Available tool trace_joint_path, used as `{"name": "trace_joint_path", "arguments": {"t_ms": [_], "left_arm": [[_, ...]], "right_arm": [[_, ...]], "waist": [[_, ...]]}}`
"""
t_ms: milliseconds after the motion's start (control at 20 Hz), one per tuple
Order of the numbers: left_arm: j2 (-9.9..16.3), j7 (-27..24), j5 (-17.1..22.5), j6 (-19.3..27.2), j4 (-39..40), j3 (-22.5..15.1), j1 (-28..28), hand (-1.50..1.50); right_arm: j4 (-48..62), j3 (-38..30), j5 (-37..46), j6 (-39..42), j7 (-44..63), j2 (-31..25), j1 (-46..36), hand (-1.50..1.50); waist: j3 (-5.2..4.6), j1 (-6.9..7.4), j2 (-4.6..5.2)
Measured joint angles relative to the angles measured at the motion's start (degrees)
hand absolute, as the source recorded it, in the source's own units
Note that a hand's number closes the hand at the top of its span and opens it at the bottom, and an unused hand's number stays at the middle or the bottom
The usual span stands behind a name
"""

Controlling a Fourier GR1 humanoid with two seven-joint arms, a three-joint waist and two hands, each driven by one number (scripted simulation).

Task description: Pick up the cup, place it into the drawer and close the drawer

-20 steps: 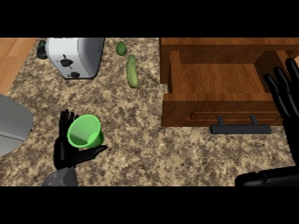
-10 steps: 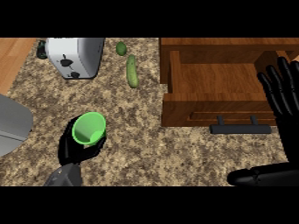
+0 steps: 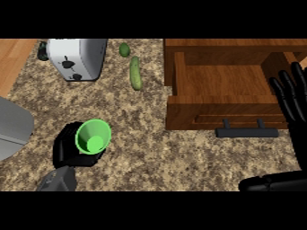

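On the speckled counter (image 3: 149, 134), low and left in the head view, the left hand (image 3: 68, 150) has its fingers curled round the green cup (image 3: 92, 136); the cup's mouth tips up toward the camera, so the inside bottom shows as a paler disc. Cup is well apart from the drawer (image 3: 216, 85), which stands open at upper right, wooden floor bare, dark handle (image 3: 246, 132) jutting from its front panel. Right hand (image 3: 302, 101) sits at the right edge beside the drawer, fingers straight and spread, holding nothing, at rest. Behind, along the far side: a toaster (image 3: 76, 56), a long cucumber (image 3: 135, 72) and a smaller green piece (image 3: 124, 49) just above it; a grey rounded object (image 3: 4, 128) at the left edge (cannot tell what it is). Judgement: the step still to come is carrying the cup across to the drawer. To do it well, the cup wants lifting high enough to pass over the drawer's front panel, then moving right and away, steering between cucumber and handle. Lower it inside the walls before the fingers uncurl, and set it toward the middle, so closing does not catch it.
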Motion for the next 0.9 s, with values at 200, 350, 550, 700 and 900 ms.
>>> {"name": "trace_joint_path", "arguments": {"t_ms": [200, 350, 550, 700, 900], "left_arm": [[0.73, 0.29, -0.02, 0.09, -3.01, -0.30, 0.38, 1.50], [1.24, 0.97, 0.44, -0.72, -6.46, -0.75, 1.01, 1.50], [1.46, 2.99, 0.86, -2.33, -12.56, -2.45, 1.18, 1.50], [1.24, 6.72, 0.50, -2.20, -20.37, -4.91, 2.74, 1.50], [0.52, 14.36, 1.17, -1.51, -30.83, -7.59, 3.10, 1.50]], "right_arm": [[-0.44, -0.25, -0.23, -0.24, 1.01, -0.17, -0.34, -1.50], [-0.61, -0.56, -0.41, -0.39, 1.75, -0.38, -0.56, -1.50], [0.49, -1.43, -0.84, -0.20, 1.37, -0.74, -1.22, -1.50], [0.67, -1.51, -0.76, -0.06, 1.09, -0.79, -1.03, -1.50], [-0.53, -1.42, -0.97, -0.20, 2.09, -0.80, -0.41, -1.50]], "waist": [[0.01, 0.11, -0.06], [0.02, 0.27, -0.12], [0.05, 0.47, -0.18], [0.07, 0.66, -0.27], [0.08, 0.68, -0.33]]}}
